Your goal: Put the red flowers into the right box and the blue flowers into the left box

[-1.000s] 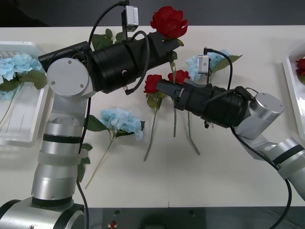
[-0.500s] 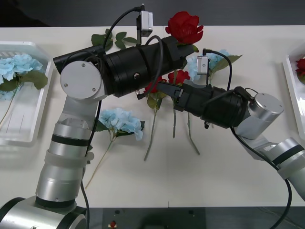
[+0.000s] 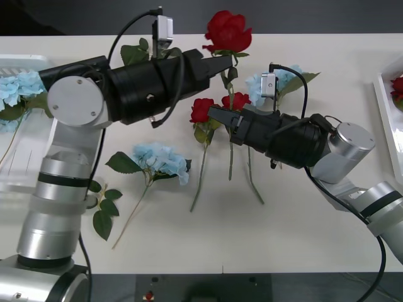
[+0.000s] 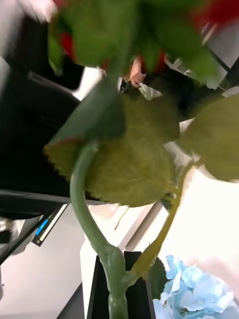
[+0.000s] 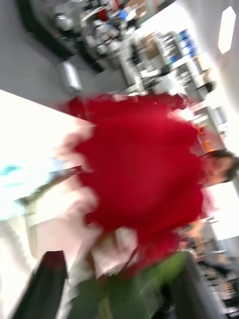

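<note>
1. While the left gripper (image 3: 217,63) sits raised over the middle-far part of the desk (image 3: 302,226), it is opening to release the stem of a red rose (image 3: 227,30), whose head stands up just past the fingertips; left wrist view has the same rose (image 5: 144,184) close and blurred.
2. Right gripper (image 3: 217,116) is near desk centre, pointing toward the robot's left, and grasps a green stem (image 4: 87,199) with leaves; the stem runs between its black fingers (image 4: 99,294) in the right wrist view.
3. Two more red roses (image 3: 202,110) lie just beside the right gripper, heads near its fingertips, stems trailing toward the robot.
4. One blue flower (image 3: 160,160) lies loose on the desk between the arms, stem angled toward the robot, with leaves (image 3: 104,214) near the left arm.
5. Another blue flower (image 3: 280,82) lies behind the right wrist camera, partly hidden.
6. Left box (image 3: 31,157) at the left edge of the desk holds blue flowers (image 3: 16,88).
7. Right box (image 3: 387,119) at the right edge holds a red flower (image 3: 398,85), only partly seen.
</note>
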